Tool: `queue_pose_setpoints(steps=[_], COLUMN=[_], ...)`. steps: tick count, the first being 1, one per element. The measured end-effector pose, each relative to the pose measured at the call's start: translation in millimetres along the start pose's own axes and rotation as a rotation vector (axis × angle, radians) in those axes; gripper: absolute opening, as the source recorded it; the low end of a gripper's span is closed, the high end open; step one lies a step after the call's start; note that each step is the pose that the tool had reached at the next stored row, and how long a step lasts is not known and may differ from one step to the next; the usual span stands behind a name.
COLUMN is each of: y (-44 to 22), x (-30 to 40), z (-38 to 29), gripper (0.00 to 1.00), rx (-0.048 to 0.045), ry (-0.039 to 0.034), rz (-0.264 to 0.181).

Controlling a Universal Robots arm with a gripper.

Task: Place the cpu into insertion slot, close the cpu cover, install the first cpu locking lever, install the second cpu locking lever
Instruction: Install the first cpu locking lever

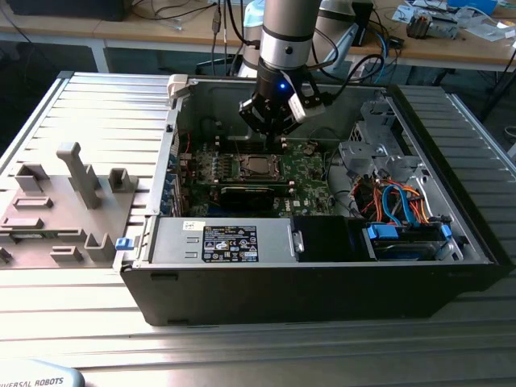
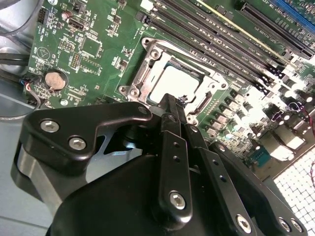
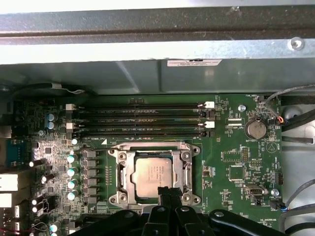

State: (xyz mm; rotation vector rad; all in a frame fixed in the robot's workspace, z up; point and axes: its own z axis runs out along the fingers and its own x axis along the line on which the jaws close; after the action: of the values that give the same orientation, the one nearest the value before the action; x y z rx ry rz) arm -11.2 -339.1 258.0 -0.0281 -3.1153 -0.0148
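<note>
In the exterior view the gripper [image 1: 272, 135] hangs inside the open computer case [image 1: 322, 282], which sits on the ribbed tabletop [image 1: 89, 105]. It is just above the green motherboard [image 1: 310, 173], and the case is open toward the arm. Both wrist views give what that view leaves vague. The gripper's fingers [image 2: 170, 142] are pressed together with nothing seen between them, and their tips are at the near edge of the insertion slot [image 3: 113, 199]. The cpu [image 3: 152, 177] lies flat in the slot just beyond the tips, and the cpu cover [image 3: 129, 172] lies down around it as a frame. Past the slot run the long memory slots [image 3: 142, 120]. A coin battery [image 3: 256, 129] sits well off to one side, with low board between it and the slot.
</note>
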Motion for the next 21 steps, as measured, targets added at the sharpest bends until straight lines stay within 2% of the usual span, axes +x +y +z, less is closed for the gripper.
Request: queue_pose_setpoints(steps=[21], y=[0.0], x=[0.0], z=[0.0], gripper=[0.11], rx=[0.0011], ry=[0.0004], rz=[-0.04])
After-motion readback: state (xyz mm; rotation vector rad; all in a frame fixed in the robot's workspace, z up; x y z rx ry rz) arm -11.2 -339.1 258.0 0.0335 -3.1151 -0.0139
